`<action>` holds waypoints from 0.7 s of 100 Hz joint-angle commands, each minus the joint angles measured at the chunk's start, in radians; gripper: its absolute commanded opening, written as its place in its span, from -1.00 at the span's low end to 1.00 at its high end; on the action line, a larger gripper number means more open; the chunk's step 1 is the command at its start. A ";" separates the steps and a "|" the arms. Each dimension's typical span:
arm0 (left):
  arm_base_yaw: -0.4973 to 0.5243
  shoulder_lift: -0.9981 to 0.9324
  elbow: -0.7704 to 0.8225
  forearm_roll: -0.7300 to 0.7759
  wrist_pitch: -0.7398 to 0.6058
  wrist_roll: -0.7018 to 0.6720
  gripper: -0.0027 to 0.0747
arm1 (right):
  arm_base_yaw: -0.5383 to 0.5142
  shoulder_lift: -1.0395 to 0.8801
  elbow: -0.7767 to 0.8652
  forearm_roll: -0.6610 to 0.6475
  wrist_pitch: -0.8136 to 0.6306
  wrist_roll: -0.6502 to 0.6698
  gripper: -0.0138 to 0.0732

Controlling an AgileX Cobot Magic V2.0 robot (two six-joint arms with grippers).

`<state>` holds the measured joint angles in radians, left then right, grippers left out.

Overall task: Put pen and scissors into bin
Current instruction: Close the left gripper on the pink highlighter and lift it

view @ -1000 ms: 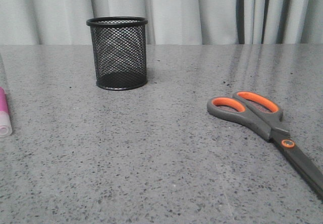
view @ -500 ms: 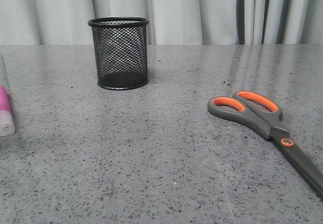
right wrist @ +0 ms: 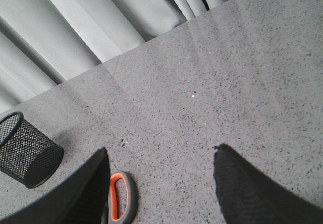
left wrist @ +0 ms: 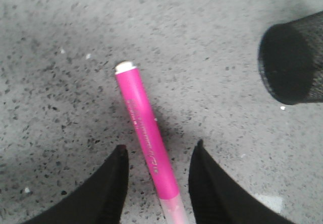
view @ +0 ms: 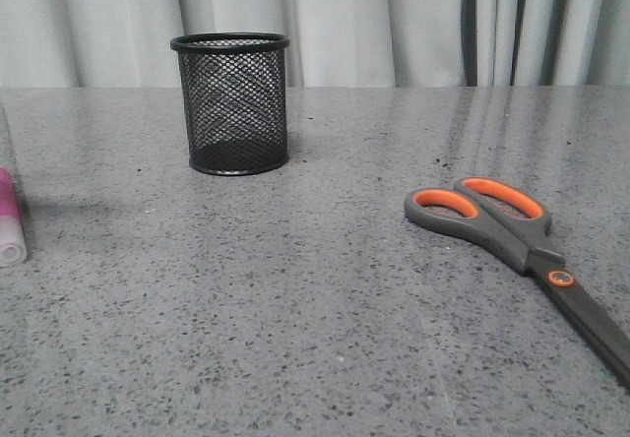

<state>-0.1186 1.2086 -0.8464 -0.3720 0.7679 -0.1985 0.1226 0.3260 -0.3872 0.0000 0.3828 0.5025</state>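
The pink pen (view: 9,222) lies at the table's left edge, partly cut off in the front view. In the left wrist view the pen (left wrist: 144,133) lies flat between the fingers of my open left gripper (left wrist: 160,151), which touches nothing. The black mesh bin (view: 233,101) stands upright at the back left and also shows in the left wrist view (left wrist: 292,62). The scissors (view: 512,240) lie flat at the right, handles toward the bin. My right gripper (right wrist: 161,156) is open and empty above the table, with one scissor handle (right wrist: 122,196) beside its finger. Neither gripper shows in the front view.
Pale curtains (view: 394,14) hang behind the grey speckled table (view: 325,339). The bin also shows in the right wrist view (right wrist: 28,151).
The front view has shifted very slightly; the pen, bin and scissors have not moved on the table.
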 commanded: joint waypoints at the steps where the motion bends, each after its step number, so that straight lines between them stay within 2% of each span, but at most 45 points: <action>1: 0.002 0.007 -0.037 -0.011 -0.017 -0.055 -0.23 | 0.002 0.014 -0.039 -0.012 -0.069 -0.010 0.26; 19: -0.008 0.062 -0.037 -0.013 -0.008 -0.066 -0.08 | 0.002 0.014 -0.039 -0.012 -0.069 -0.010 0.26; 33: -0.037 0.101 -0.037 0.005 -0.020 -0.089 -0.09 | 0.002 0.014 -0.039 -0.012 -0.067 -0.010 0.26; 45: -0.065 0.131 -0.037 0.074 -0.031 -0.184 -0.09 | 0.002 0.014 -0.039 -0.012 -0.061 -0.010 0.26; 56: -0.089 0.161 -0.039 0.078 -0.051 -0.204 -0.09 | 0.002 0.014 -0.039 -0.012 -0.044 -0.010 0.26; 70: -0.110 0.196 -0.039 0.080 -0.049 -0.206 -0.19 | 0.002 0.014 -0.039 -0.012 -0.014 -0.010 0.26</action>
<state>-0.2129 1.3882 -0.8740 -0.2964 0.7155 -0.3885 0.1226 0.3260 -0.3872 0.0000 0.4220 0.5025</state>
